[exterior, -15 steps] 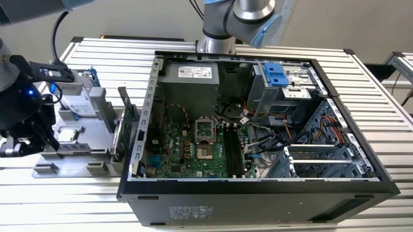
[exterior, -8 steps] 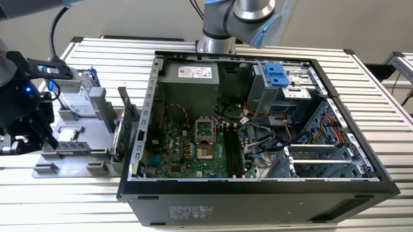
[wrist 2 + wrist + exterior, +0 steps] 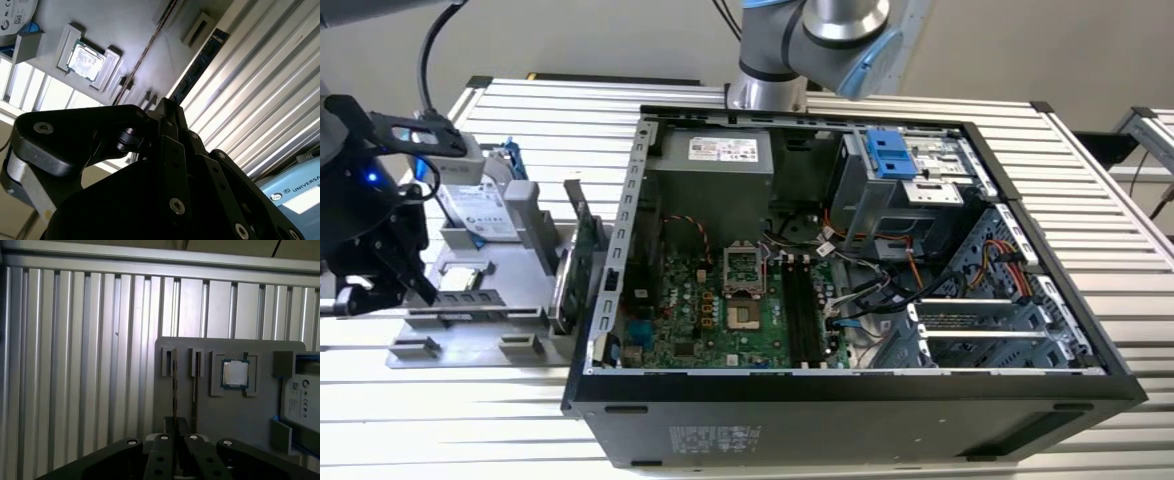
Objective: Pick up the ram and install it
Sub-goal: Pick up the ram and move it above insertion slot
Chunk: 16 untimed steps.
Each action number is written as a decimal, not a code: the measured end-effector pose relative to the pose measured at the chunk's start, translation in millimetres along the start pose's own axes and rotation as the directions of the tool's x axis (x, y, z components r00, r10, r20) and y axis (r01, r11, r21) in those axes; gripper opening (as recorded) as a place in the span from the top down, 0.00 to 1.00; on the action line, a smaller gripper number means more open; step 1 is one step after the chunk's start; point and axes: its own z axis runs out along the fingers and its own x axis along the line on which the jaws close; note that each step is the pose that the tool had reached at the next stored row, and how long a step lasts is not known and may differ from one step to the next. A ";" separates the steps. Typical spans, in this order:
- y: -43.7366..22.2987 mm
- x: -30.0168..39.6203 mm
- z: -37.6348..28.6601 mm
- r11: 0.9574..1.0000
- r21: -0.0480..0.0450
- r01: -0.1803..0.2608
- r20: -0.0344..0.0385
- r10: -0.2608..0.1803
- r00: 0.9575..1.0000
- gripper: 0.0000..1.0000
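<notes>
Seemingly hand (image 3: pixel 175 426) clamped on ram (image 3: pixel 175 390); second stick (image 3: pixel 194 387) beside, one processor (image 3: pixel 235 374), on one gray tray (image 3: pixel 235 425)

Table (image 3: pixel 454 420) — ribbed, seemingly brushed metal

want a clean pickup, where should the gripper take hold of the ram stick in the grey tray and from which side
Probably the ram at mid-length along its upper long edge, coming from straight above, pinching across its two flat faces. It stands on edge in the grey tray, thin and long, and slotted holders seem to take its ends, leaving the middle free.
</notes>
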 end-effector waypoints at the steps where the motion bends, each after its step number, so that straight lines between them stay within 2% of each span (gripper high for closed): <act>1: 0.0 0.0 -0.9 1.000 0.000 0.000 0.000 0.000 1.000 1.00; 16: 0.7 -0.5 -13.1 1.000 0.000 0.000 0.000 0.000 1.000 1.00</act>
